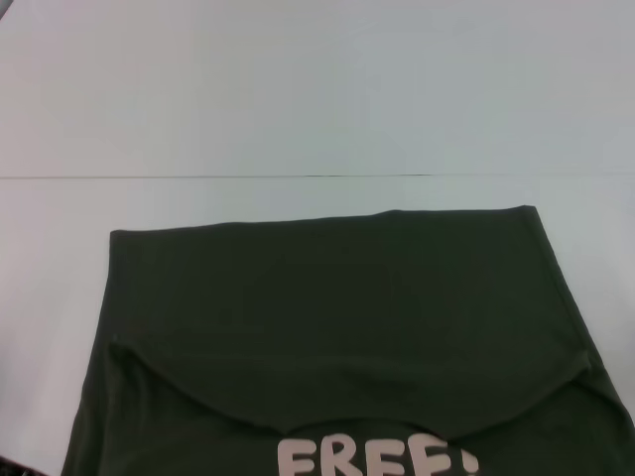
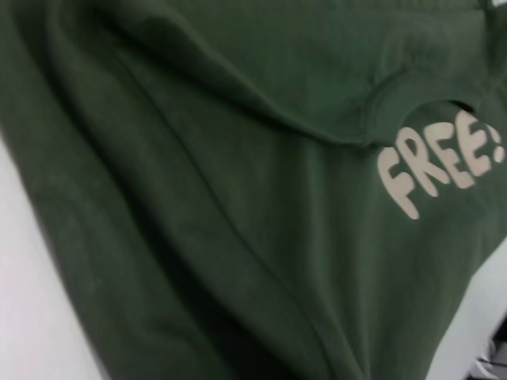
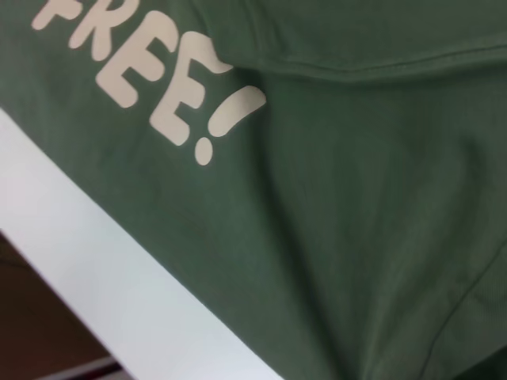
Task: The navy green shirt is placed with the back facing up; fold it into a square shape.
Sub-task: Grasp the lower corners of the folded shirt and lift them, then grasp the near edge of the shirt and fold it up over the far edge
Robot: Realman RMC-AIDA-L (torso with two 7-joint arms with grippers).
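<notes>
Here the navy green shirt [image 1: 337,307] lies flat, folded crosswise (lettering up)

Shirts: one navy green shirt [image 1: 337,297] is seen, partly folded.
Printed words: one, "FREE!" [image 2: 438,162], in pale block letters.
Letters counted: four, followed by one exclamation mark.
Desks: one white desk [image 1: 298,89] is shown.
Seams across desk: one.
</notes>
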